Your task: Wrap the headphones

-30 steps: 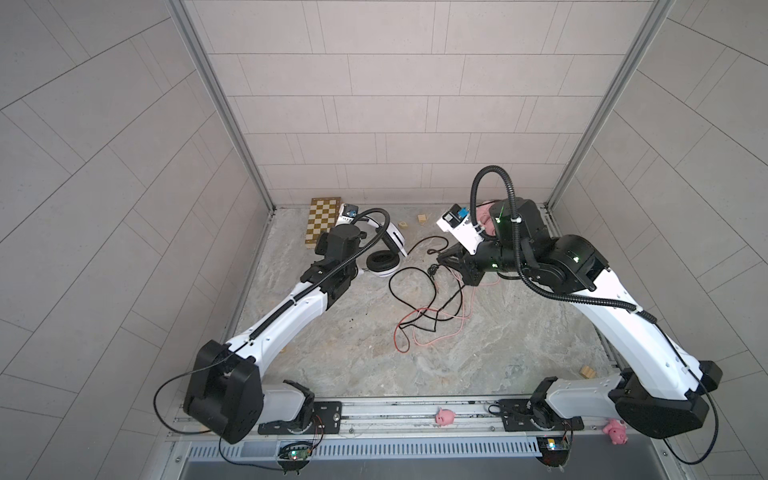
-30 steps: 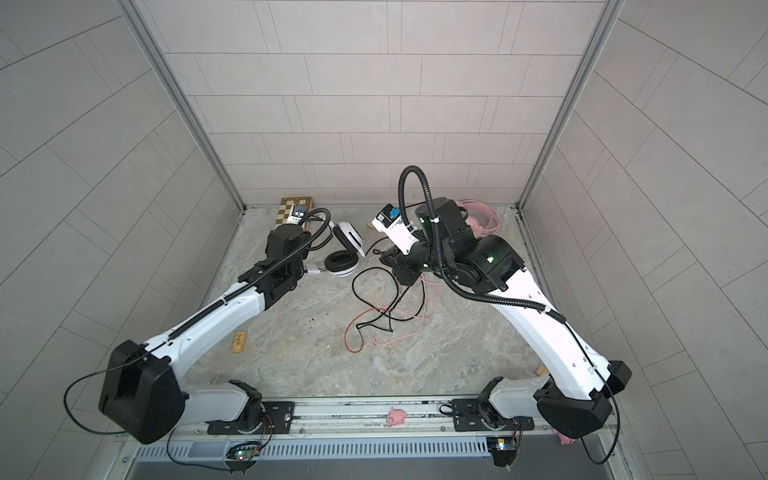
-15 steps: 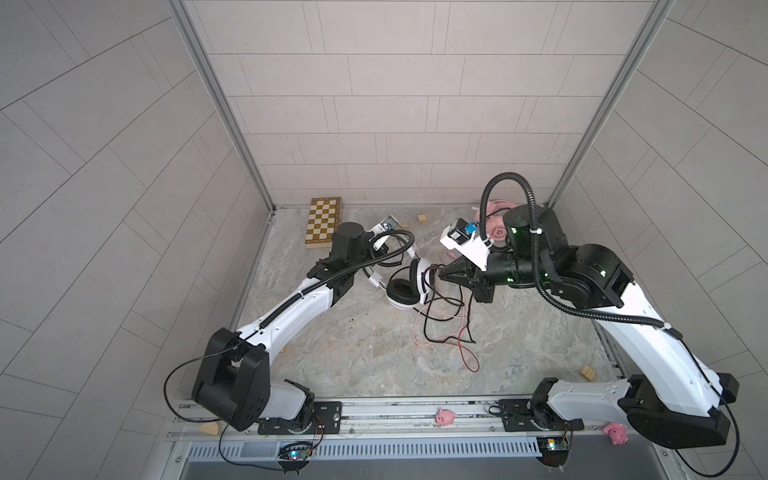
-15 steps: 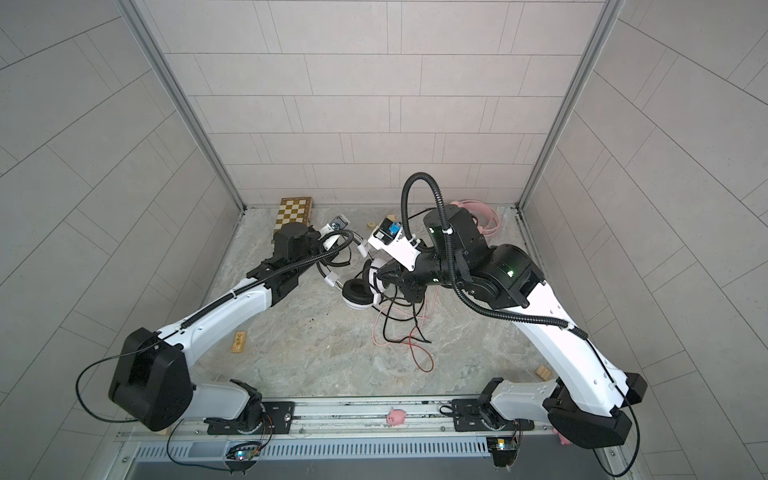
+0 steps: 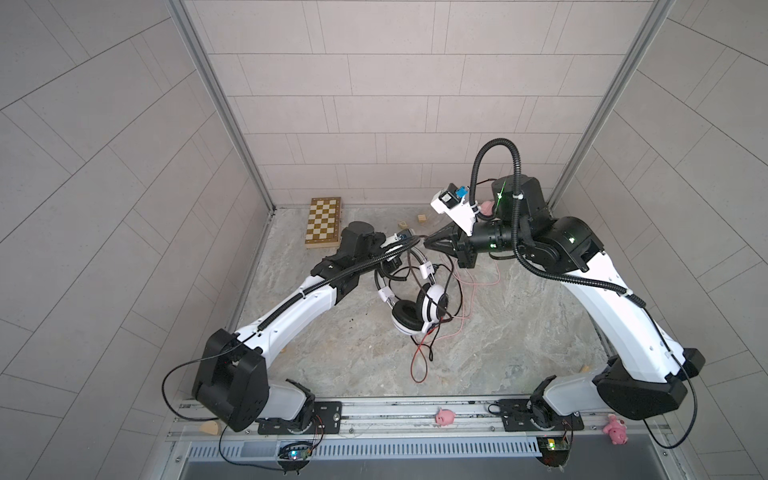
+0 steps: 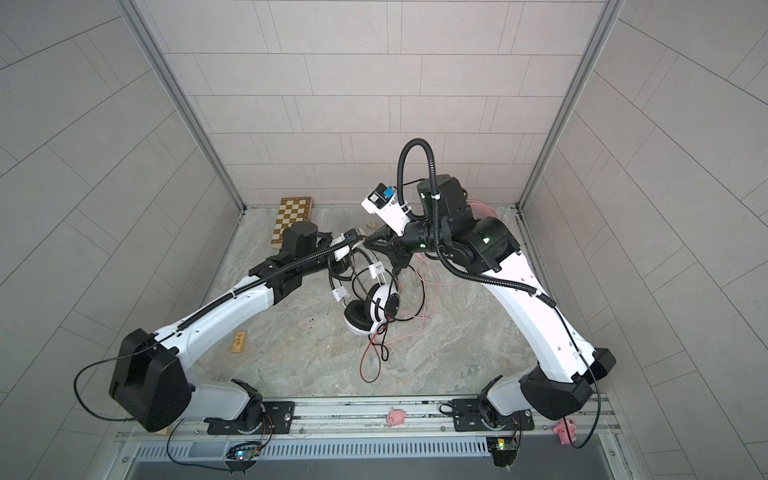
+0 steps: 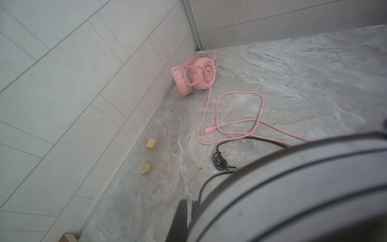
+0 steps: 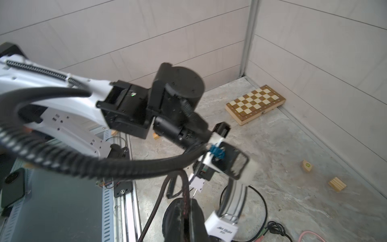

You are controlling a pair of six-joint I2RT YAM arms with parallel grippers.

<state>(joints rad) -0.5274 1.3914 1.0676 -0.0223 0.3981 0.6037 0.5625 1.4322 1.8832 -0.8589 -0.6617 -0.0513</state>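
White over-ear headset with black stripes [image 5: 432, 305] is off the table, hanging in the air in front and to the right of the wooden chessboard [image 5: 323, 222]. Left gripper [image 5: 395, 257] is clamped on its grey headband [image 7: 293, 188], with the cups dangling below.

Right gripper [image 5: 430, 245] is closed, tip just beside the band. It looks pinched on the black-and-red braided cord [image 8: 184, 192], but I can't fully confirm. The rest of that cord trails in loose loops to the table under the cups.

All-pink headset [image 7: 196, 77] sits in the back corner opposite the chessboard, with its pink cord [image 7: 240, 117] sprawled out from it.

Handling guess:
- **Headset:** light. The band is springy but rigid enough to be the hold point. The cups swivel and swing, so poor grip there.
- **Cord:** limp, thin, slippery and prone to tangling. Pinch near the cup, feed turns round the band, and go easy on tension at the plug end.
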